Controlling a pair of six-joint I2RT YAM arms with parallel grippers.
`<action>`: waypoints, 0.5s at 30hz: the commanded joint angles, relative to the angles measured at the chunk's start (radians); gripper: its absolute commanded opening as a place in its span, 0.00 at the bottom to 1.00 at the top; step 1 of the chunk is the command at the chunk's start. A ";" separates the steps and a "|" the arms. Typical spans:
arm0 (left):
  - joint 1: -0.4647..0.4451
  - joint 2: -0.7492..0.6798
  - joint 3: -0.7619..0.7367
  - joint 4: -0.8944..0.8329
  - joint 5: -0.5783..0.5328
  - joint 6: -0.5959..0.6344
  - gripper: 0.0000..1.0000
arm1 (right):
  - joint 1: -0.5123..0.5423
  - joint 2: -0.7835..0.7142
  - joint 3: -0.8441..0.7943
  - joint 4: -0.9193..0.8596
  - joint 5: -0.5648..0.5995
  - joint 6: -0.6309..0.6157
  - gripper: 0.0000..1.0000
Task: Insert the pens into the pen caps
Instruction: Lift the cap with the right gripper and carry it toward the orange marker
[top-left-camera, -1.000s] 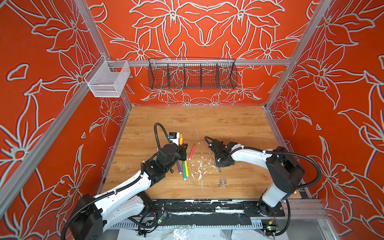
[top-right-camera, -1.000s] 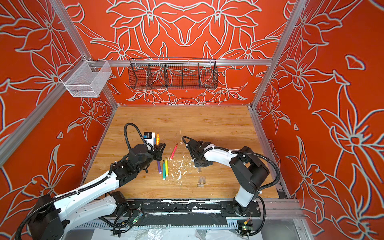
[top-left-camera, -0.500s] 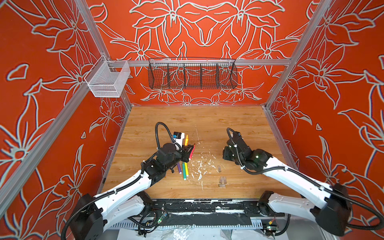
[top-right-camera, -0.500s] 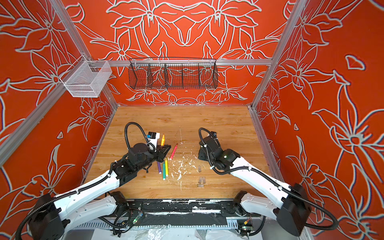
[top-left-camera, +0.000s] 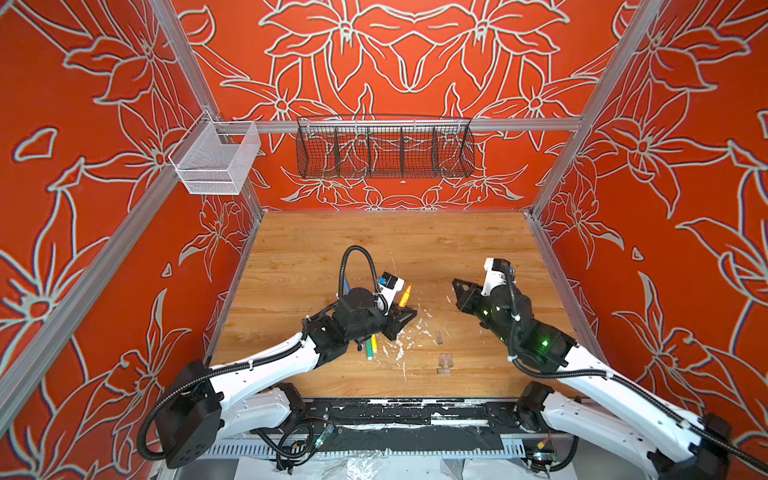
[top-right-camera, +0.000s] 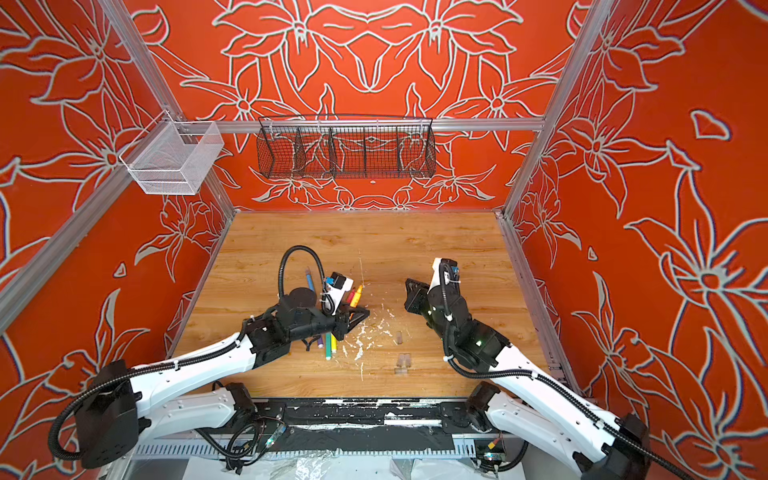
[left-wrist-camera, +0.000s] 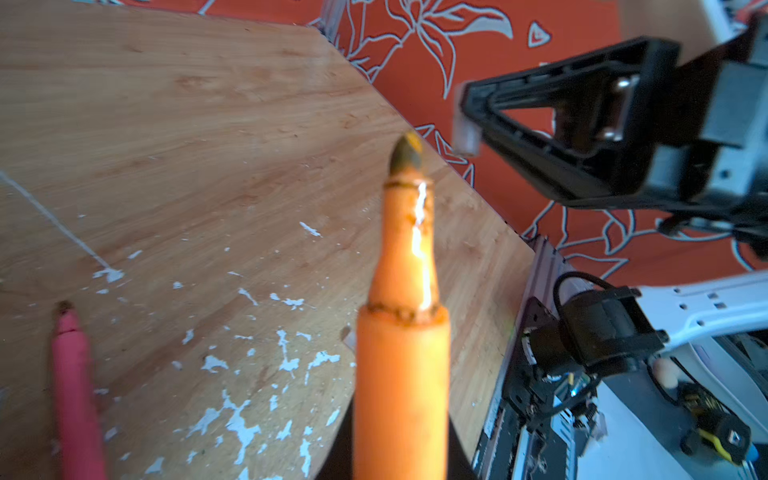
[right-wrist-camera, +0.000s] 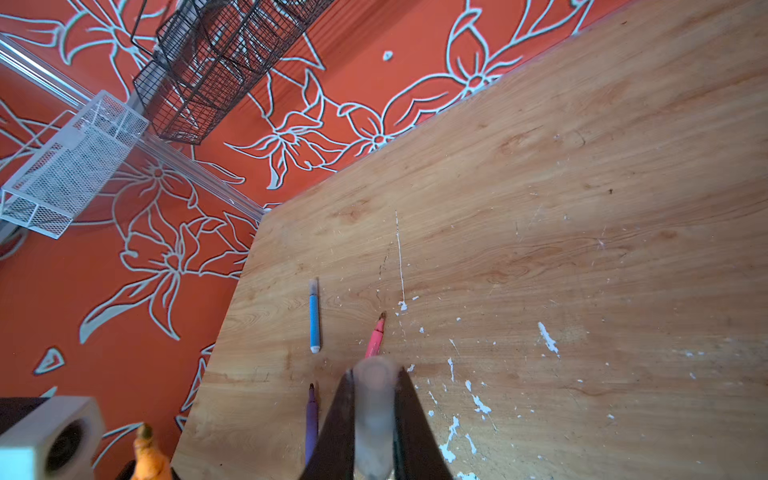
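Alignment matters: left gripper clamps the orange pen above the table, right gripper pinches a cap close by, its mouth seemingly tipward, so square both axes before pushing.

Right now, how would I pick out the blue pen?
Start at the wooden table, then find the left arm's black cable loop. Seen through that loop lies the blue pen, flat and alone toward the back wall: the only blue one, apart from the other pens clustered beneath that arm.
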 joint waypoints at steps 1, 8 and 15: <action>-0.013 0.008 0.017 0.016 0.030 0.037 0.00 | -0.001 0.001 -0.038 0.197 -0.034 0.006 0.00; -0.014 0.034 0.011 0.046 0.079 0.012 0.00 | -0.001 -0.069 -0.126 0.347 -0.040 -0.004 0.00; -0.027 0.037 0.008 0.055 0.107 0.000 0.00 | -0.001 -0.084 -0.148 0.467 -0.218 0.044 0.00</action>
